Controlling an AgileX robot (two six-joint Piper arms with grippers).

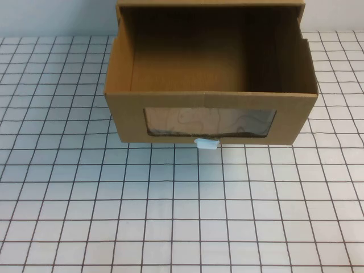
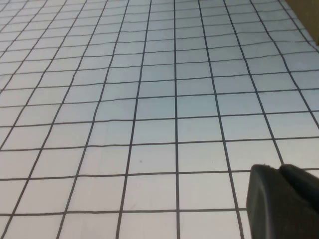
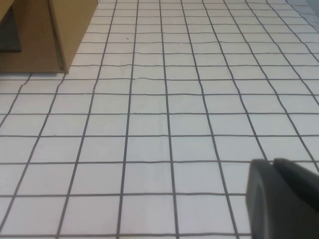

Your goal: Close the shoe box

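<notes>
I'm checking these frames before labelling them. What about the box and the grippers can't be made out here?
- Shoe box: its back is cut off by the high view's top edge.
- Left gripper: only a dark corner shows in the left wrist view; absent from the high view.
- Right gripper: likewise, in the right wrist view.

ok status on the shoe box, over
Left gripper and right gripper both low over bare table, touching nothing. Shoe box drawer pulled out, open, empty. Nothing in the way.

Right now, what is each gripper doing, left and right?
Left gripper: over bare gridded table, holding nothing visible; shut.
Right gripper: near the shoe box, not touching; shut.
</notes>
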